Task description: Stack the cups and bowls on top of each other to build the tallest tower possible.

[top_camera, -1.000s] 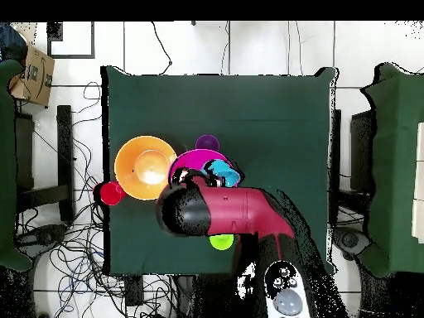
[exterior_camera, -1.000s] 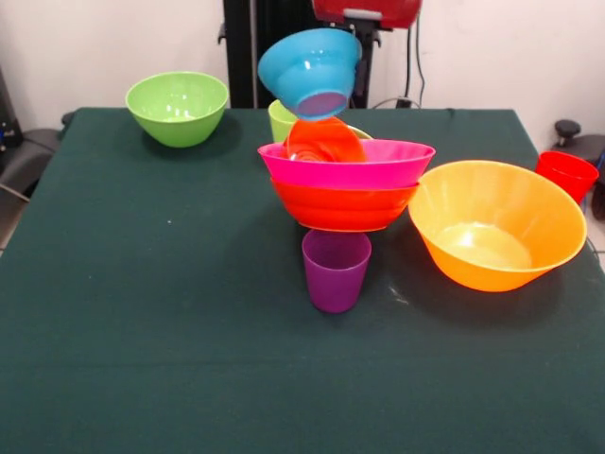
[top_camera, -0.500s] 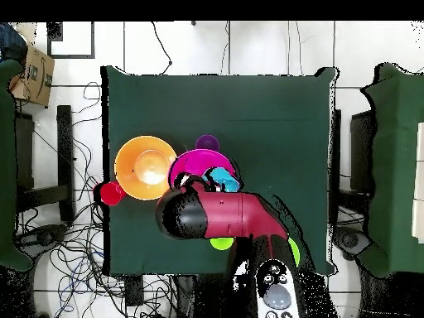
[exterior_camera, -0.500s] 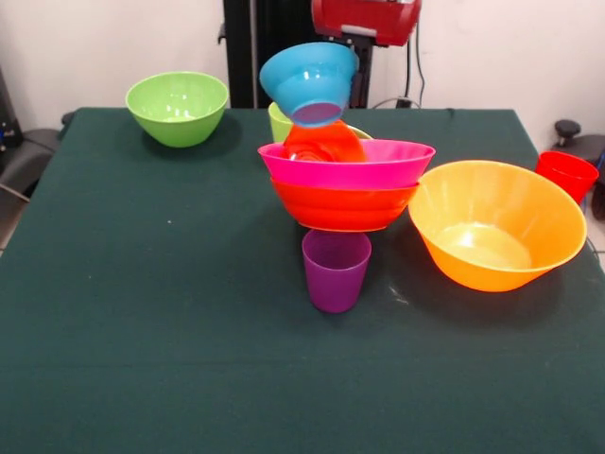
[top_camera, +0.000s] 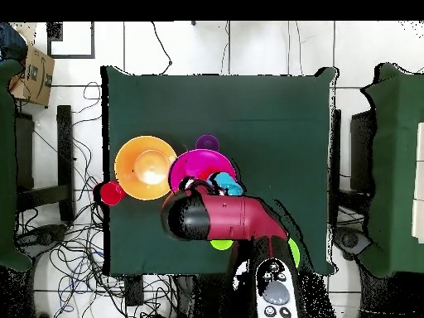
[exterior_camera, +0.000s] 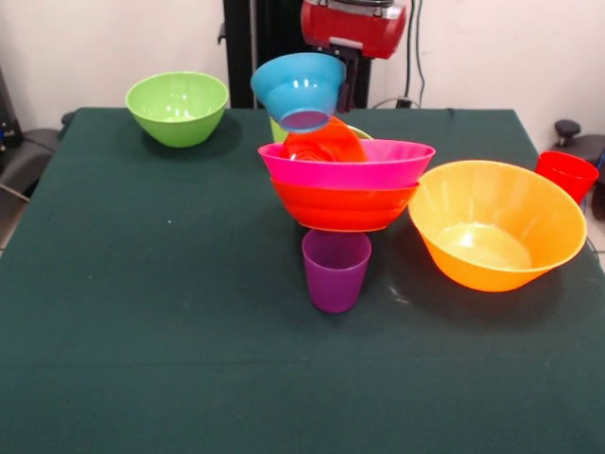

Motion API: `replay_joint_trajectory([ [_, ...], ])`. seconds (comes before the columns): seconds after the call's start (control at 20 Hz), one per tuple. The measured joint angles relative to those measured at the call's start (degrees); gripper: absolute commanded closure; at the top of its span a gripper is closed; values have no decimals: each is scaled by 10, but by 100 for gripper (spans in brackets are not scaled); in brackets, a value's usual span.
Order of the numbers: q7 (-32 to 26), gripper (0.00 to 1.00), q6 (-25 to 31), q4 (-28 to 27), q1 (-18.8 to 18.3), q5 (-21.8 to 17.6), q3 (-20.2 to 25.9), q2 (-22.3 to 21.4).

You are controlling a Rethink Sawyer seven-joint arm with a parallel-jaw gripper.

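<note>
- The small glossy blue plastic bowl (exterior_camera: 300, 88) hangs in the air just above the tower (exterior_camera: 345, 180), held at its right rim by the tool (exterior_camera: 342, 74) under the red arm head (exterior_camera: 354, 24); a dark finger shows at the bowl's right side, but the grasp is a judgement from how the bowl hangs clear of everything.
- The tower is a medium red-orange bowl (exterior_camera: 344, 206) at the bottom, a large pink bowl (exterior_camera: 347, 165) nested in it, and a small orange-red bowl (exterior_camera: 324, 141) lying tilted inside the pink one.
- A purple tapered plastic cup (exterior_camera: 336, 270) stands upright on the green tabletop (exterior_camera: 142, 284) just in front of the tower, seemingly apart from it.
- A large orange bowl (exterior_camera: 496, 222) sits beside the tower, and a red cup (exterior_camera: 566, 174) stands at the tabletop's edge beyond it.
- One lime green bowl (exterior_camera: 178, 107) rests well apart near a far corner; something lime green (exterior_camera: 281, 120) peeps out behind the tower.
- From overhead the arm covers most of the tower, so centring cannot be checked there.
- Risk: the blue bowl looks off-centre from the pink bowl's middle and the orange-red bowl under it is tipped, so a release here could leave it skewed, sliding or rolling off.
- Risk: pressing down on the tilted bowl could shift the whole pile toward the purple cup.
</note>
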Motion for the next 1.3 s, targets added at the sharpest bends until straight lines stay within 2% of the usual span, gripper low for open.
replay_joint_trajectory([
  [0.8,0,100,-5,0,73,47,-36,31],
  [0.85,0,0,-5,0,79,52,-41,36],
  [1.3,0,0,-5,1,86,58,-51,43],
])
